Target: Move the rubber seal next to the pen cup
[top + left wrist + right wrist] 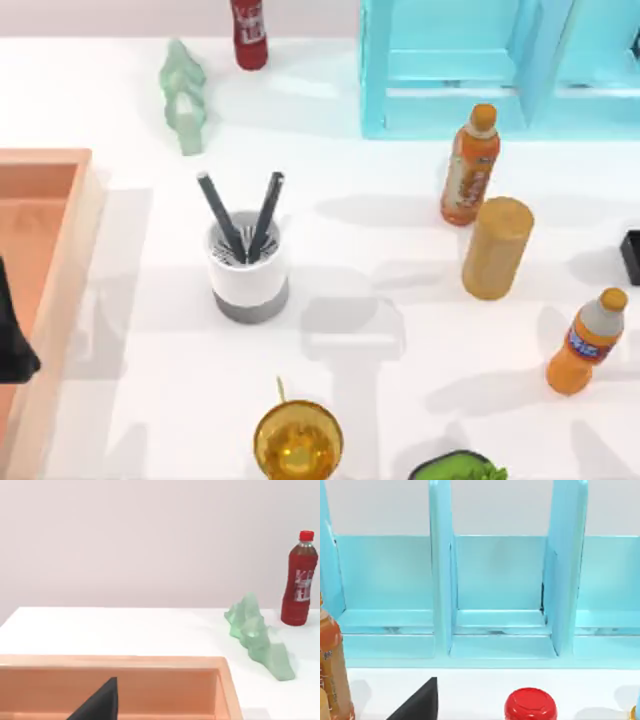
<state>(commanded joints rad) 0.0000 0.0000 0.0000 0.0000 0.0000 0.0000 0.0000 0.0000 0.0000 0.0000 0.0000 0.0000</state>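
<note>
At the table's left edge, a shallow tray (62, 262) of pale orange wood ran out of the top view. The dark bulk of our left arm (14, 335) hung over it. Of the left gripper (100, 705) we saw one black wedge above the tray, so we could not tell how its claw stood. Behind sat a jagged, translucent green figure (184, 96) and a glossy red bottle (249, 32) cropped at the top.

The pen cup (248, 272), a smooth white cylinder with a grey base band, stood upright left of centre, two dark pens splayed from its slotted top. An amber glass (297, 441) lay cut off below it.

Further right came the blue rack (452, 70), an orange bottle (470, 166) and a matte tan cylinder (497, 247). The right gripper (419, 704) was likewise a black sliver, its claw unreadable. Its tip, matte black, sat at the right edge, half cropped, well apart from the cup.
</note>
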